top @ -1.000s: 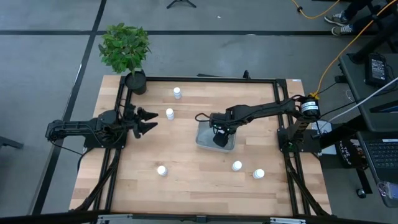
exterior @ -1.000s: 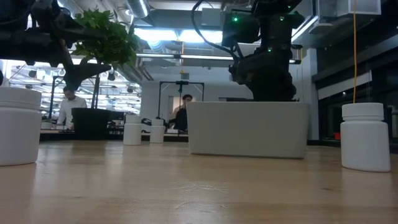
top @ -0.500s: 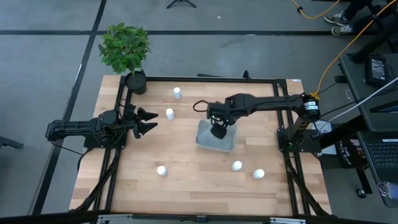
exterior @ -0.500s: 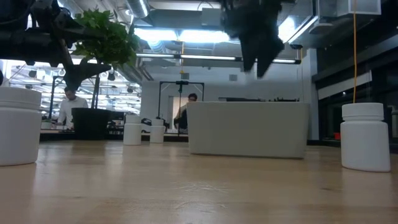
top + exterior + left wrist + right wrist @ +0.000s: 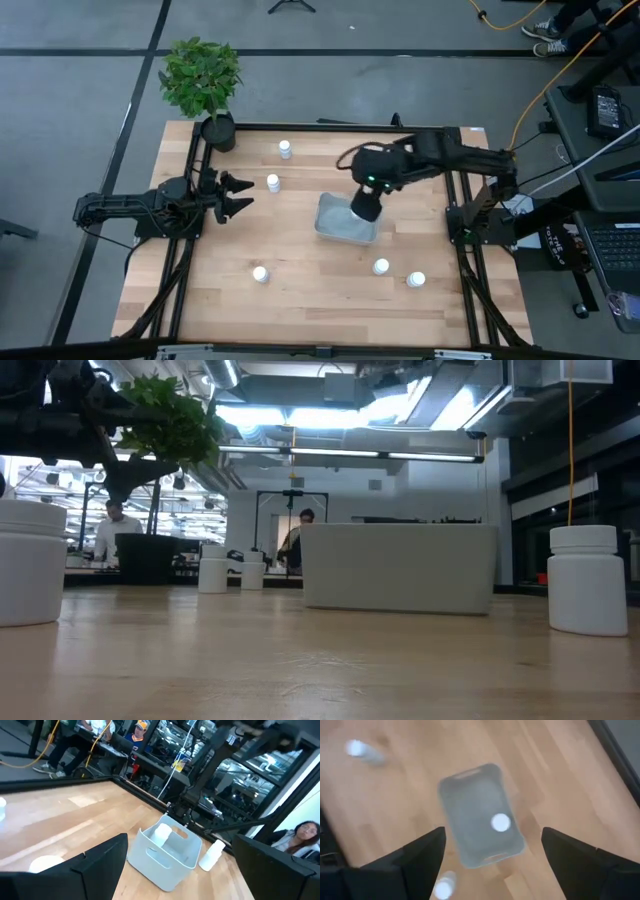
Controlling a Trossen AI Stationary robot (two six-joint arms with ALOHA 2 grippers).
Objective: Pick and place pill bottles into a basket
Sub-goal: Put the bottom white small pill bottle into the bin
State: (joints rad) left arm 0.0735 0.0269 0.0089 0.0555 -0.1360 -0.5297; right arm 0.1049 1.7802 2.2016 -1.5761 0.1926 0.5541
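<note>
Basket (image 5: 337, 226), rounded grey tray, w/ one bottle (image 5: 500, 822); right end effector (image 5: 364, 207) released above.

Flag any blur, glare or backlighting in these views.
Right wrist view: motion-blurred, the basket and the bottle inside it smeared. Low view: bright ceiling lights behind, near bottles soft. Left wrist view: slightly soft, basket readable. High view: evenly lit.

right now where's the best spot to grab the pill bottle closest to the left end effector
Take that pill bottle by its round body just under the cap, coming in level from the left arm's side. It stands upright on the table with clear wood around it, and the left end effector is open and pointing toward it. The straight cylindrical sides give both fingers even contact.
</note>
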